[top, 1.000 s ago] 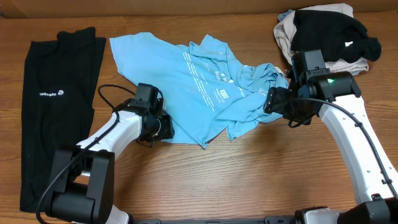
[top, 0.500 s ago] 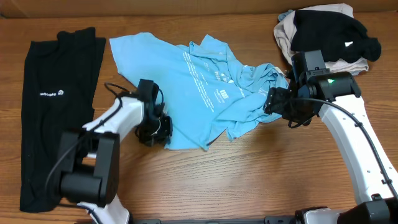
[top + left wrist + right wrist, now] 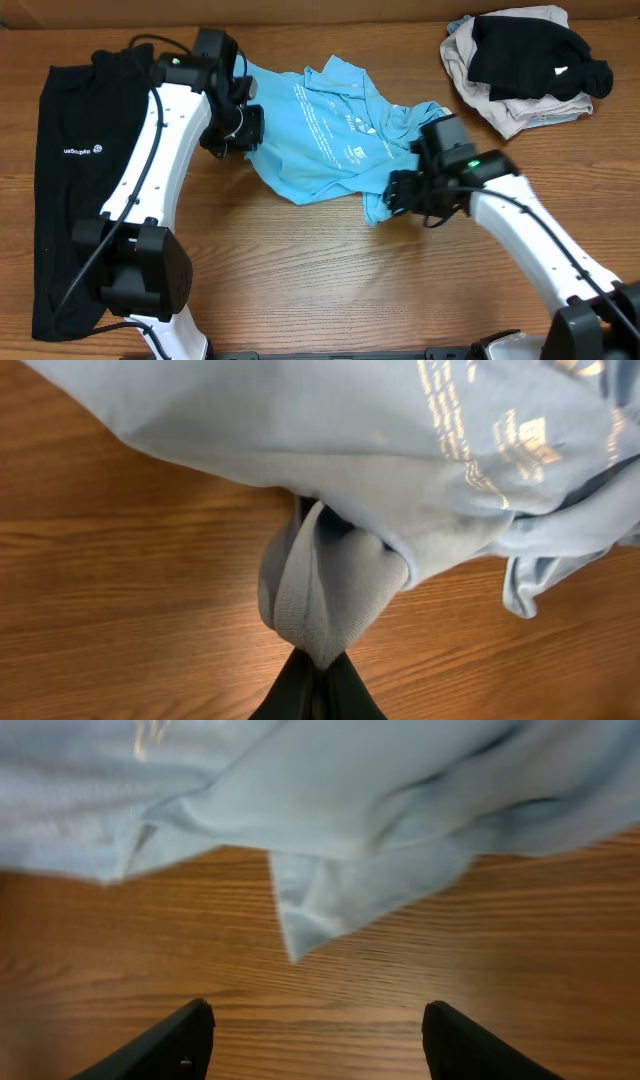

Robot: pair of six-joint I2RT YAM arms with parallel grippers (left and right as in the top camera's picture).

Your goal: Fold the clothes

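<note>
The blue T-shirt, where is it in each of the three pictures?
Overhead: the blue T-shirt is crumpled in the upper middle, between the two arms.
Left wrist: the blue T-shirt fills the top, with a bunch of it pinched in the left gripper at the bottom middle.
Right wrist: the blue T-shirt spans the top, one corner pointing down above the open right gripper.
Shared landmark: the wooden table shows under it in every view.

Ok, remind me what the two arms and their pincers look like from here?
Both arms are alike: the left arm and right arm have glossy white links, black joint housings and a thin black cable running along them. A small green light glows near the right wrist. The left pincer and right pincer have plain black fingers narrowing toward the tips.
</note>
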